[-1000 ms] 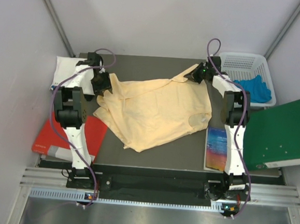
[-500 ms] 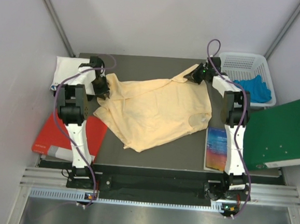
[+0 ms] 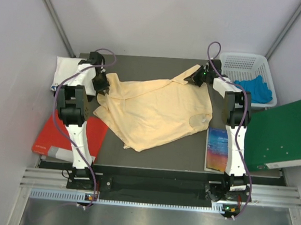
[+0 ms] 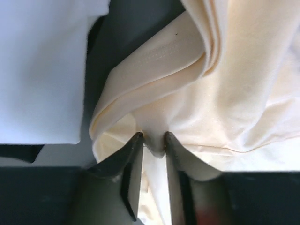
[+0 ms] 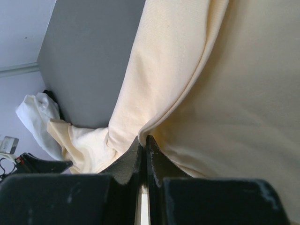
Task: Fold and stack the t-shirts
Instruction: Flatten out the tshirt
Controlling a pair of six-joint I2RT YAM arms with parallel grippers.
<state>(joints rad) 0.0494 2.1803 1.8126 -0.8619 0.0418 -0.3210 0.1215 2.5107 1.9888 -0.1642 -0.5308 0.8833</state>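
Note:
A pale peach-yellow t-shirt [image 3: 156, 110] lies crumpled across the dark table [image 3: 144, 65]. My left gripper [image 3: 101, 85] is at its far left corner. In the left wrist view the gripper [image 4: 153, 138] is slightly open around a small fold of this t-shirt [image 4: 225, 93]. My right gripper [image 3: 196, 77] is at the far right corner. In the right wrist view its tips [image 5: 143, 138] are shut tight on a hem of the t-shirt [image 5: 225, 117]. A folded white t-shirt [image 3: 65, 69] lies just left of the left gripper and fills the left wrist view's left side [image 4: 37, 70].
A white basket [image 3: 245, 62] holding a blue cloth [image 3: 256, 88] stands at the back right. A green folder [image 3: 284, 133] and a colourful book [image 3: 220, 149] lie to the right. A red book [image 3: 60, 134] lies at the left edge.
My left gripper's jaws have partly closed around the peach-yellow t-shirt's left corner. The right gripper has held still.

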